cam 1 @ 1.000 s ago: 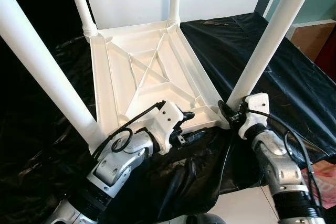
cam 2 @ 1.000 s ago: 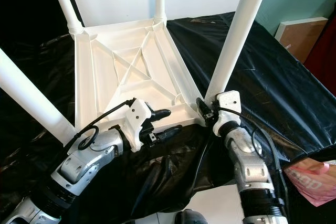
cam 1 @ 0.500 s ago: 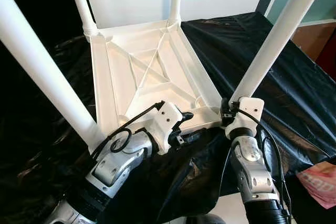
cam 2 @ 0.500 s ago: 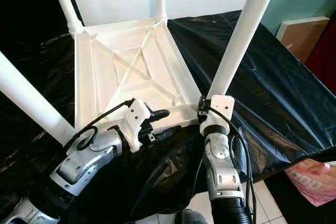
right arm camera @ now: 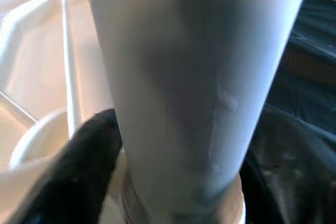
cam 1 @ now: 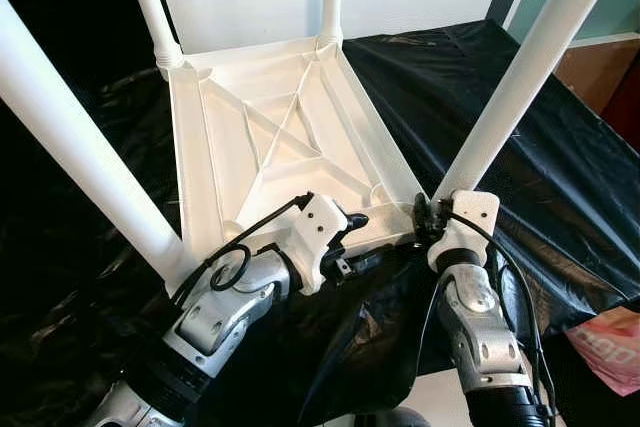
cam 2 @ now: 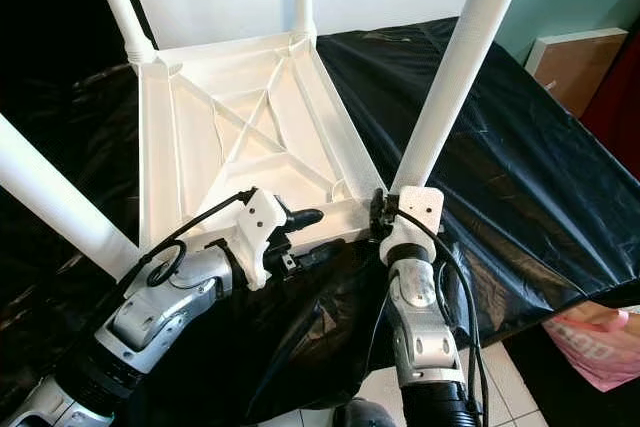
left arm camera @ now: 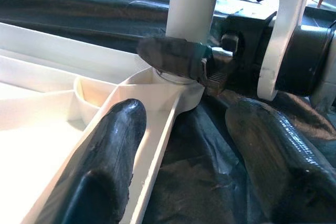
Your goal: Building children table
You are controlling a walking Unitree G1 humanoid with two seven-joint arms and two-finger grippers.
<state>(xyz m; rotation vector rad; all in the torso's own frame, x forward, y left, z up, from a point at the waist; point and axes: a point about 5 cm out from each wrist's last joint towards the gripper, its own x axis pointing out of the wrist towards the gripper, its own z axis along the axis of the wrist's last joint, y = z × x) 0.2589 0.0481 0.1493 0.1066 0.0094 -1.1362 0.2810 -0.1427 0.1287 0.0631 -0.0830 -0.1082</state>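
Observation:
A white plastic children's table lies upside down on a black sheet, its legs pointing up. My right gripper is shut on the base of the near right leg, where it enters the corner socket. In the right wrist view that leg stands close, with a black finger on either side of it. My left gripper is open astride the table's near rim. One of its fingers lies inside the frame; the other is held above the sheet outside.
The black sheet covers the raised surface and hangs crumpled over its near edge. The near left leg slants up past my left arm. A pink bag lies low at the right, and a wooden panel leans by the teal wall.
My right forearm has swung inward, from the right side to straight below the leg's base, while its gripper stayed at that base. The left arm has not moved.

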